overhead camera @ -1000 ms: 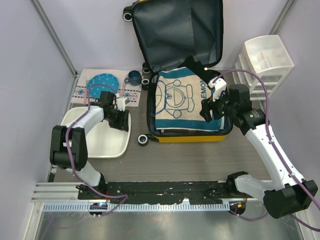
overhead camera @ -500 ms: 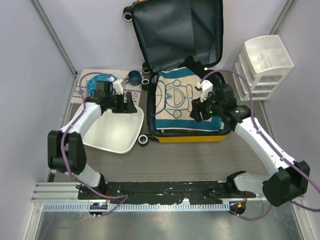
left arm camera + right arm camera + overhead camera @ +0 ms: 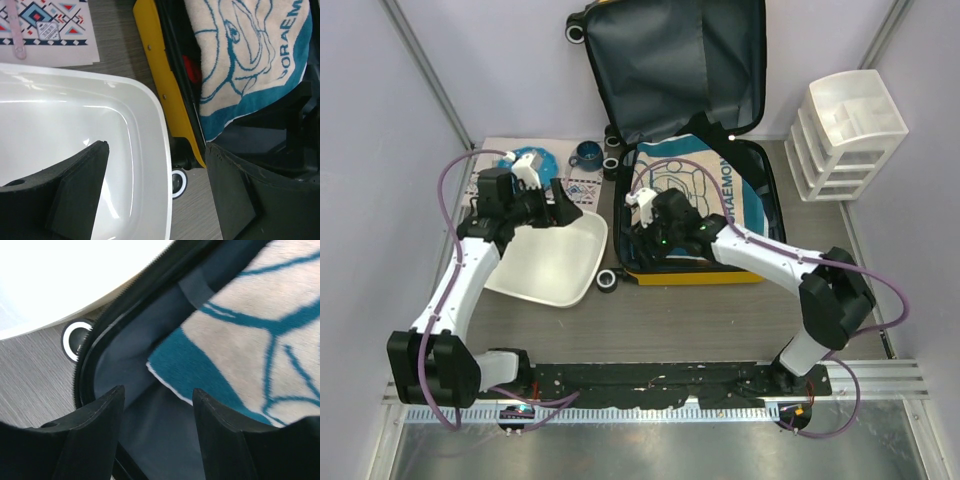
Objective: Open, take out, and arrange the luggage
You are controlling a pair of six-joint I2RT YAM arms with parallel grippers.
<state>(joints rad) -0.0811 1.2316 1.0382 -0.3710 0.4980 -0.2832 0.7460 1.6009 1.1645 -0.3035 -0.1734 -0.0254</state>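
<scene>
The luggage lay open in the middle of the worktop. Its base was flat and its lid stood up at 12 o'clock, showing the dark lining. A blue-and-cream cartoon towel covered most of the base. The left wrist view showed something red tucked under the towel's 9 o'clock edge, too hidden to name.

The right gripper hovered over the base's 7 o'clock corner. Its jaws were moderately apart and empty, just above the towel's teal corner and the lining. The left gripper hung over the white tray at 9 o'clock from the luggage, jaws spread wide and holding nothing.

The shell looked rigid and smooth, so a pinch on its yellow wall would probably slip. It also seemed too bulky for one arm to shift. The zipper band or the rim would likely give the better hold. One black wheel touched the worktop beside the tray, but turned on its side, so the case would slide rather than roll if pushed from 3 o'clock.

The towel was soft and limp. It would probably drape and drag once lifted, and might snag on the rim. Its free corner at 7 o'clock seemed the sensible place to grip, taking a thick fold deep between the fingers rather than a thin edge.
</scene>
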